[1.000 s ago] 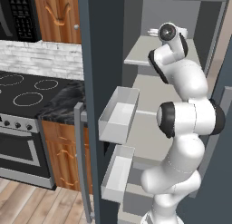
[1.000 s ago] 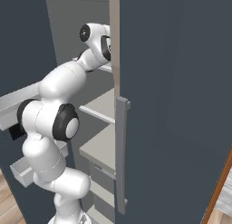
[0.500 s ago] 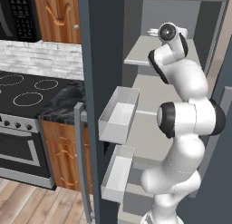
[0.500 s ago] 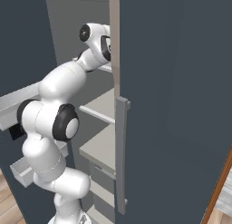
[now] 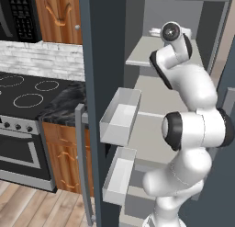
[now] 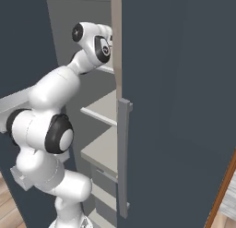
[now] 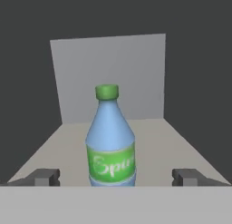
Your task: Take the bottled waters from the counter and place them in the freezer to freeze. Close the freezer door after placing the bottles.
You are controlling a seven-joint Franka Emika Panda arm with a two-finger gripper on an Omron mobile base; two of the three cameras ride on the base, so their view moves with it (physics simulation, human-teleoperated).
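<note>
A green-capped bottle (image 7: 110, 137) with a bluish body and a green label stands upright on a light grey shelf (image 7: 181, 146) of the freezer (image 5: 170, 90). My gripper (image 7: 116, 177) is open, its two fingertips (image 7: 45, 177) spread wide on either side of the bottle's base and apart from it. In the left base view the arm reaches up to the upper shelf (image 5: 142, 53), the hand (image 5: 158, 33) deep inside. The freezer door (image 5: 103, 60) stands open with white bins (image 5: 120, 116) on its inner side. The red-capped bottle is out of view.
The black marble counter (image 5: 64, 102) and the stovetop (image 5: 27, 90) lie left of the open door. The door's grey handle (image 5: 82, 161) hangs near the oven. A second dark door (image 6: 184, 107) with a handle (image 6: 123, 153) stays closed on the right.
</note>
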